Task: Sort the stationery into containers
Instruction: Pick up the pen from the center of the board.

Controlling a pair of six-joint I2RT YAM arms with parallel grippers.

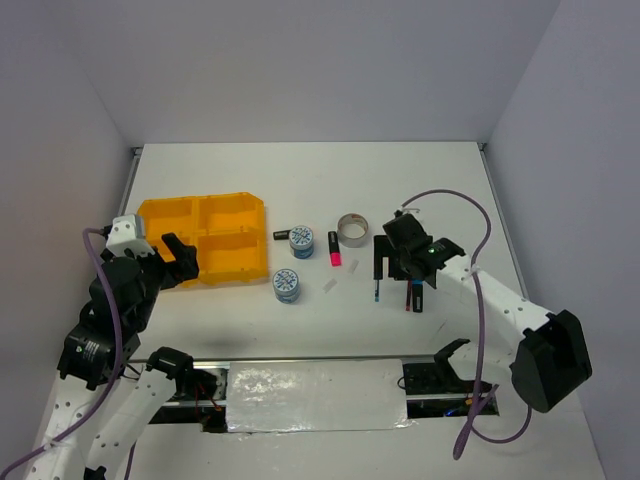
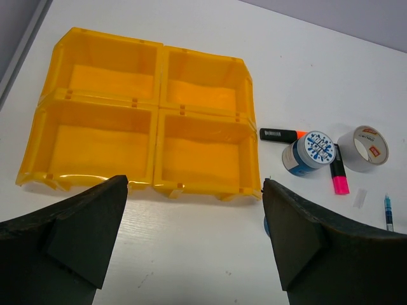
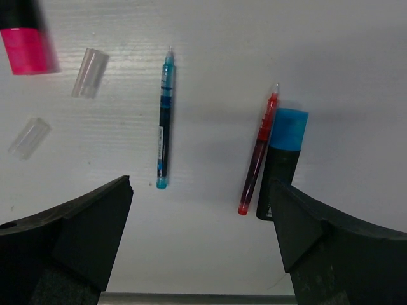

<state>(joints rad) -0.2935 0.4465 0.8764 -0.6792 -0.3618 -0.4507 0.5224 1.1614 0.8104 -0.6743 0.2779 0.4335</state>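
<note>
1. My left tool (image 2: 194, 254) is spread wide with only bare counter (image 1: 310, 180) between its fingers. It sits at the near edge of the yellow-orange tray (image 2: 157, 105), on the left side of the counter.
2. The tray lies flat, its four compartments in a two-by-two block. All the stationery I can see lies on the counter to its right.
3. Just right of the tray lies a black marker with an orange end (image 2: 280, 135), and one jar with a patterned lid stands beside its tip.
4. The pink highlighter (image 2: 339, 175) lies between that jar and the grey tape ring (image 2: 364, 147), close against both.
5. The second jar stands nearer to me, just off the tray's near right corner and apart from the first.
6. My right tool (image 3: 200, 254) is also wide, gripping nothing, and hangs over the pens on the right half of the counter.
7. In its wrist view, the blue pen (image 3: 163, 121) lies left of centre, tip pointing away from me.
8. The red pen (image 3: 257, 155) lies right of centre, close against a black marker with a blue cap (image 3: 283, 159). That marker's near end is close to the tool's right-hand finger.
9. Two clear caps (image 3: 89, 73) lie loose between the blue pen and the highlighter.
</note>
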